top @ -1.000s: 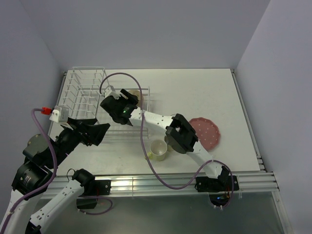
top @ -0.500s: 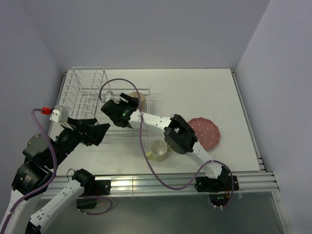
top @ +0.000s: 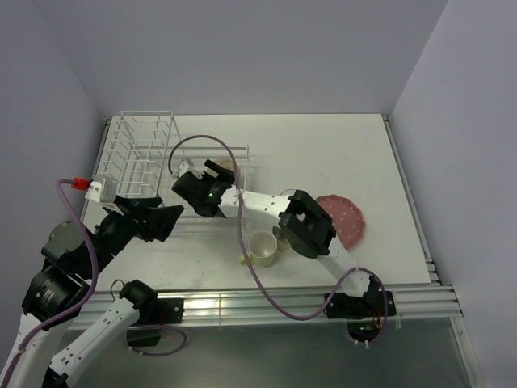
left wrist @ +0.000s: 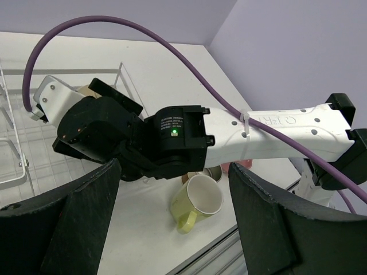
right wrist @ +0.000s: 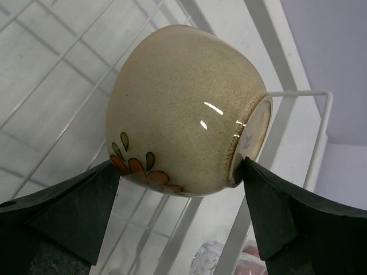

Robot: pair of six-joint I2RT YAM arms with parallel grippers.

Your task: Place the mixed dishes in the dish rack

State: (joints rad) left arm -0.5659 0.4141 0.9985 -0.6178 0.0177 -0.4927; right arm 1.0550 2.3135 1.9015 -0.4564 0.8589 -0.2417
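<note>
My right gripper (top: 218,175) reaches over the low basket end of the white wire dish rack (top: 136,153). Its fingers (right wrist: 269,212) are open at the cream bowl (right wrist: 183,109), which has an orange flower and lies tilted, foot to the right, over the rack wires (right wrist: 298,97). A sliver of the bowl (top: 224,166) shows from above. My left gripper (top: 170,218) is open and empty just near of the rack. The yellow-green mug (top: 262,247) lies on the table, also seen between the left fingers (left wrist: 200,200). The steel cup (left wrist: 215,172) stands behind it. The glass tumbler (right wrist: 215,258) shows below the bowl. The pink dotted plate (top: 346,220) lies at the right.
The right arm (top: 303,226) spans the table from its base to the rack and covers part of the plate. The tall slotted rack section stands at the far left by the left wall (top: 48,121).
My right gripper has shifted slightly nearer and to the right over the basket end, with the bowl between its fingers. The left arm has stayed put.
</note>
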